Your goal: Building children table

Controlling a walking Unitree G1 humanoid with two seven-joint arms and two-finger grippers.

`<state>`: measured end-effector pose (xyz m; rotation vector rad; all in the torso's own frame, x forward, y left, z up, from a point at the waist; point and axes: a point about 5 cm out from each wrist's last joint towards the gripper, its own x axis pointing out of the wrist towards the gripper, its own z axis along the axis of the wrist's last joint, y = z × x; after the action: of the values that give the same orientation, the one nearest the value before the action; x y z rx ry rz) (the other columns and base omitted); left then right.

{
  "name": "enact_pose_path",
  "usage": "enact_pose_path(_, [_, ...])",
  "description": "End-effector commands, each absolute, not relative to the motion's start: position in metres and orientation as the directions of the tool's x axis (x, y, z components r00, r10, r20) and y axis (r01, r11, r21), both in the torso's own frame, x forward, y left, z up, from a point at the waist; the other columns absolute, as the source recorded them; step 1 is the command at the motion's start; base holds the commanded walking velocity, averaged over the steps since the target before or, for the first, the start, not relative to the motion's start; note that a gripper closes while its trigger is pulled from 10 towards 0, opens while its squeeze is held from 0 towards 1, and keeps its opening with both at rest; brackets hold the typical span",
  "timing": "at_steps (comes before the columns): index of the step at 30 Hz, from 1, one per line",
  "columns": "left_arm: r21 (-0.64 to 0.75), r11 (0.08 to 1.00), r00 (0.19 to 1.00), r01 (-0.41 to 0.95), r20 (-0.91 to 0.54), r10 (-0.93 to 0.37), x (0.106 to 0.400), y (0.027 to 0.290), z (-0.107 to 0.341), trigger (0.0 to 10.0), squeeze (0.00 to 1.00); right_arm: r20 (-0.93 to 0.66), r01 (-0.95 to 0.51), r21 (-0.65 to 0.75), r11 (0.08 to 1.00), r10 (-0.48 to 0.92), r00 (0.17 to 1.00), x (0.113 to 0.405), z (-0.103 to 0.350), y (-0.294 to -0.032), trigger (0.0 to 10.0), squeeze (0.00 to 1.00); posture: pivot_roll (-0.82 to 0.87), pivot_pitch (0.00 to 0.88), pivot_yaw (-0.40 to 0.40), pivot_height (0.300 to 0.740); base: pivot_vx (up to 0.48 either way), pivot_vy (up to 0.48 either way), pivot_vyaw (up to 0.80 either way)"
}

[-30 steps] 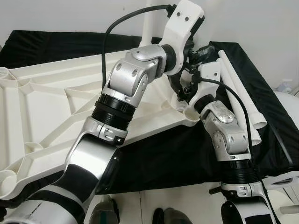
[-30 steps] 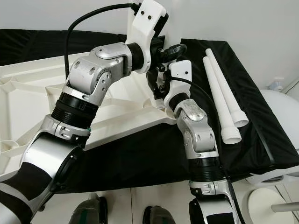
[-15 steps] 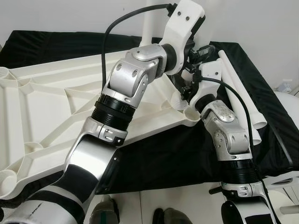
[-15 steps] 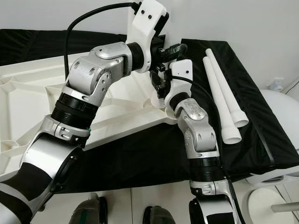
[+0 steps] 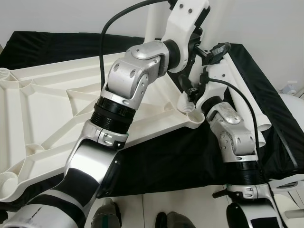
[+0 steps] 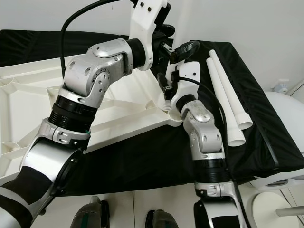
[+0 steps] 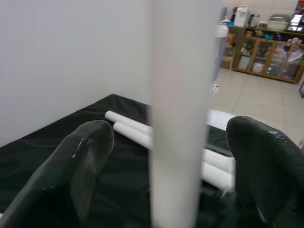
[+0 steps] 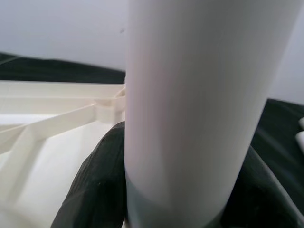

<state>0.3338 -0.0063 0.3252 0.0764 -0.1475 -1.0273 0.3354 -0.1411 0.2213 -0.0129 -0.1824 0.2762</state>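
In the left eye view, the white table top (image 5: 57,118) lies upside down on a black cloth (image 5: 266,95), with its ribs facing up. Its left edge is cut off by the picture. A white table leg (image 5: 153,21) is held upright just above the near right corner socket (image 5: 190,111) of the table top, but the two arms cover most of the leg. The left gripper (image 5: 192,35) is high on the leg and mostly hidden behind its own white wrist. The right gripper (image 5: 192,92) is low, just above the socket.

In the right eye view, two spare legs (image 6: 228,95) lie side by side on the cloth, well apart from the table top. They are clearer here than in the left eye view, where the right arm covers part of them. A person's feet (image 6: 90,213) are cut off at the bottom edge.

In the left wrist view, the leg (image 7: 180,114) passes between the two black fingers (image 7: 80,161), which stand apart with a gap on each side. A wooden cabinet (image 7: 266,52) stands far behind; no writing on its bottles can be read.

In the right wrist view, the leg (image 8: 190,104) is very near and blurred, and the black fingers (image 8: 95,185) press against it on both sides.
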Motion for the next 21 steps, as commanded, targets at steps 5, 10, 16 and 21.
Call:
enact_pose_path(5, [0.098,0.622,0.617,0.777,0.080,-0.783,0.346,0.013,0.319,10.0,0.00,0.194,-0.214,-0.059,0.975,0.222,0.956,0.340,0.227,-0.162,10.0,0.00,-0.01,0.057,-0.069,0.740,0.000,0.000,0.00])
enact_pose_path(10, [0.087,0.659,0.653,0.747,0.085,-0.752,0.350,0.023,0.317,10.0,0.00,0.190,-0.210,-0.071,0.975,0.220,0.957,0.341,0.227,-0.167,10.0,0.00,0.00,0.067,-0.068,0.740,0.000,0.000,0.00])
enact_pose_path(16, [0.068,0.661,0.658,0.747,0.069,-0.750,0.347,0.027,0.308,10.0,0.00,0.209,-0.186,-0.110,0.976,0.206,0.956,0.340,0.227,-0.172,10.0,0.00,-0.01,0.074,-0.066,0.740,0.000,0.000,0.00])
enact_pose_path(21, [0.152,0.666,0.670,0.730,0.034,-0.742,0.344,0.021,0.285,10.0,0.00,0.222,-0.195,-0.141,0.971,0.223,0.949,0.339,0.226,-0.176,10.0,0.00,-0.01,0.079,-0.063,0.740,0.000,0.000,0.00])
